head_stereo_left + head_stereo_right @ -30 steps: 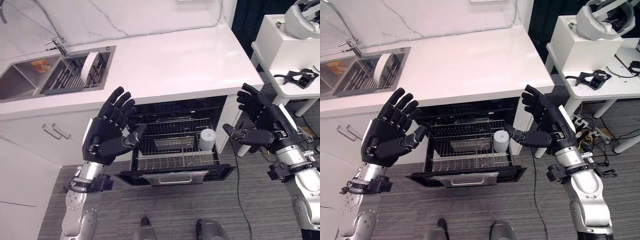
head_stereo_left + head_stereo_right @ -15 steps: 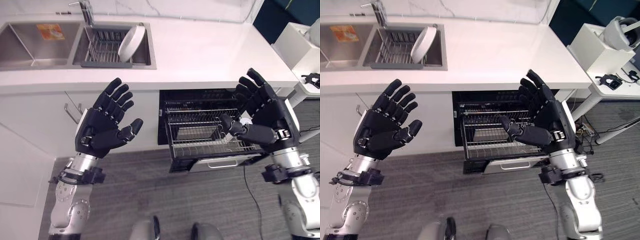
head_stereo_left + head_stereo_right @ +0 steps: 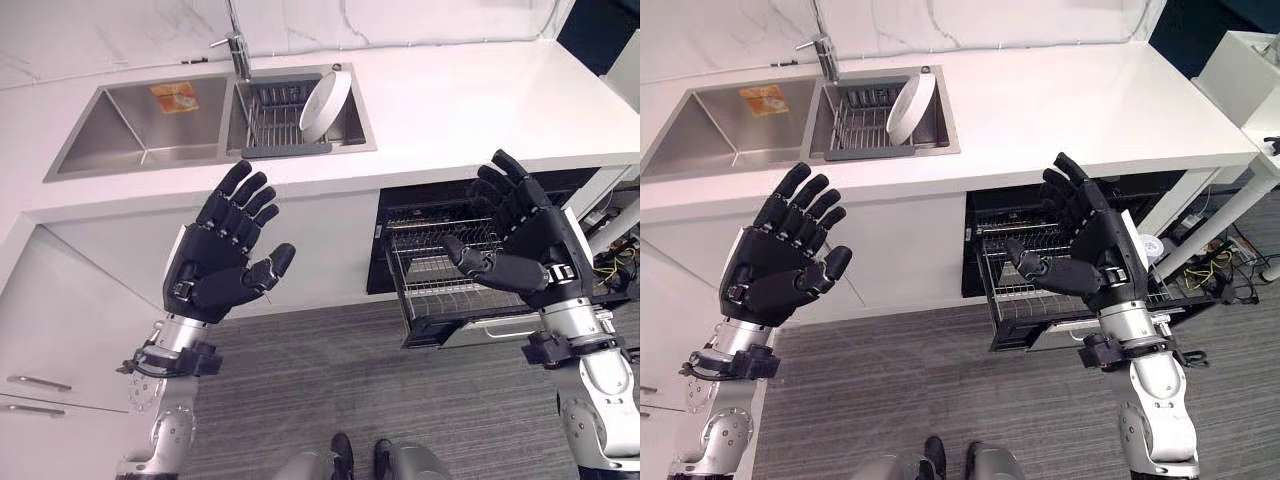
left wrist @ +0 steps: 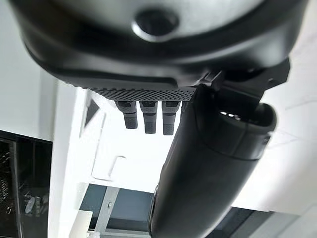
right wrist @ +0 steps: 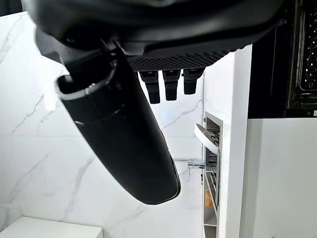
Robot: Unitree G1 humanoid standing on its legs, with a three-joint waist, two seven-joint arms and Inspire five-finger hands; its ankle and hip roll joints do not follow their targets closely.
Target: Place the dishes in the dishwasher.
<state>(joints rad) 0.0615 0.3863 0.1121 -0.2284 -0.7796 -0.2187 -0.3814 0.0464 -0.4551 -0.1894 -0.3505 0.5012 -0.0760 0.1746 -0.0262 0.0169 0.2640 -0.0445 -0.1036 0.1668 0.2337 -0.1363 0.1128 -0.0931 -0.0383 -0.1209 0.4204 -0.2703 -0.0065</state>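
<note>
Left hand [image 3: 215,268] at lower left of frame, fingers spread wide, holding nothing. Right hand [image 3: 528,255] at right, likewise spread and empty, raised in front of the pulled-out dishwasher rack [image 3: 440,285]. 1 white plate [image 3: 324,106] at upper centre, standing tilted in the drying rack [image 3: 272,120] inside the sink [image 3: 140,125], set into the white bench [image 3: 470,95].

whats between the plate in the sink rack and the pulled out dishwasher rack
In the left eye view, bare white countertop and its front edge lie between the plate and the dishwasher rack. Nothing stands on that stretch.
</note>
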